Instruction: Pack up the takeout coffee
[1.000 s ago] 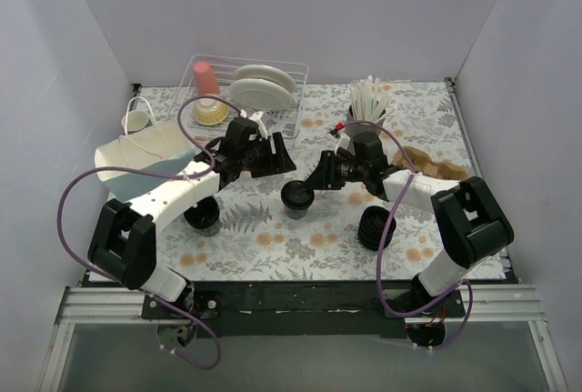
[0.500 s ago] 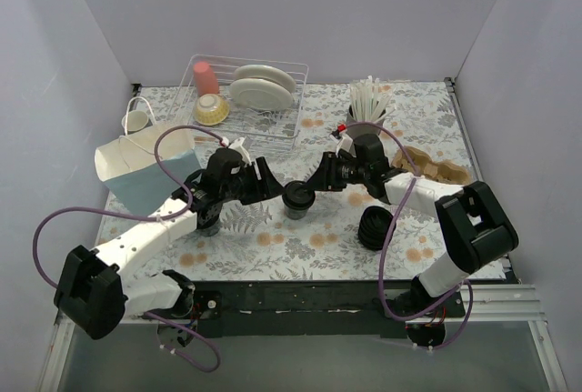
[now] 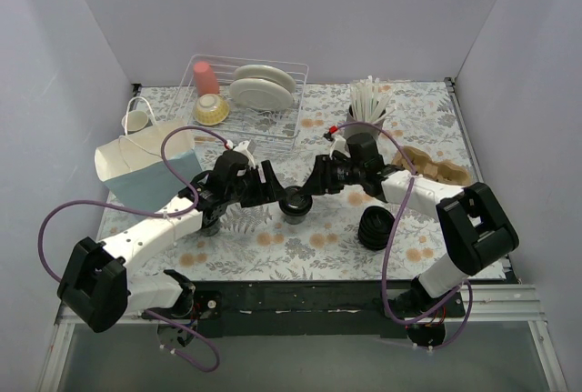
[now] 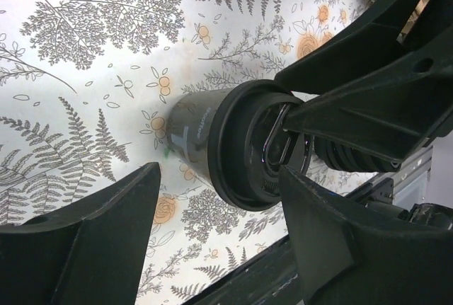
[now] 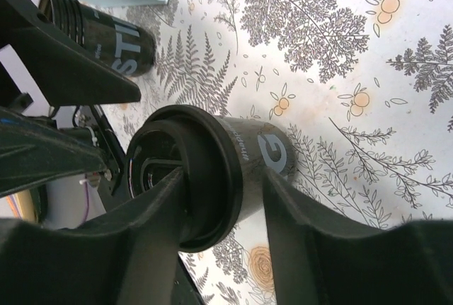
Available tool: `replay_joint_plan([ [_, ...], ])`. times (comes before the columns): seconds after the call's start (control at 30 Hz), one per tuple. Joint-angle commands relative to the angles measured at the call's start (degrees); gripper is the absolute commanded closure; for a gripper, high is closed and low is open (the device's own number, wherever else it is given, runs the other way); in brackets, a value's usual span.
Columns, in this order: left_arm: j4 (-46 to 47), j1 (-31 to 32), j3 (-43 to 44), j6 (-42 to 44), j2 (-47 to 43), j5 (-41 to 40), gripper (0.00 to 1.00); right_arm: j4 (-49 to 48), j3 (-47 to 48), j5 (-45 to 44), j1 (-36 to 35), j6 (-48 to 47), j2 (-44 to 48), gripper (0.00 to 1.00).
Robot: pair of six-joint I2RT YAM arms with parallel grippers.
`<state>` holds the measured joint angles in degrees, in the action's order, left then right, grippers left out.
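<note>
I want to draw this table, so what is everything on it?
lidded cup: one, black, table middle
cup stack: one, black, near the bag
lid stack: one, black, front right
paper bag: one, white and blue, left
wire rack: one, white, back
pink cup: one, pink, in rack
bowl: one, yellowish, in rack
plates: two, white, in rack
small mug: one, cream, back left
sticks: a bunch, white, back right
cardboard tray: one, brown, right
tablecloth: one, fern-patterned, under everything
left arm, right arm: two, white and black, front
left tool, right tool: two, black, either side of the lidded cup
</note>
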<state>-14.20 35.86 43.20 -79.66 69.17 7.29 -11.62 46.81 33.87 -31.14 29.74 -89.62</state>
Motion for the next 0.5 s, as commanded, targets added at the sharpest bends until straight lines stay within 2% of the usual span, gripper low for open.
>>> replay_joint_plan([
  [0.0,-1.8,0.1,1.9,2.0,-0.4,-2.8,0.33,6.1,4.5,0.4,-0.3,-4.3,-0.1,0.42],
  [0.27,-2.0,0.1,0.9,1.8,-0.1,-2.7,0.33,7.4,5.2,-2.1,-0.3,-1.7,3.2,0.3],
  [0.37,-1.8,0.1,0.6,1.8,0.0,-2.8,0.33,7.2,3.9,-4.2,-0.3,0.8,5.1,0.22],
  [0.47,-1.3,0.1,0.2,2.0,0.6,-3.0,0.33,7.7,2.0,-8.5,-0.3,5.8,7.5,0.21],
])
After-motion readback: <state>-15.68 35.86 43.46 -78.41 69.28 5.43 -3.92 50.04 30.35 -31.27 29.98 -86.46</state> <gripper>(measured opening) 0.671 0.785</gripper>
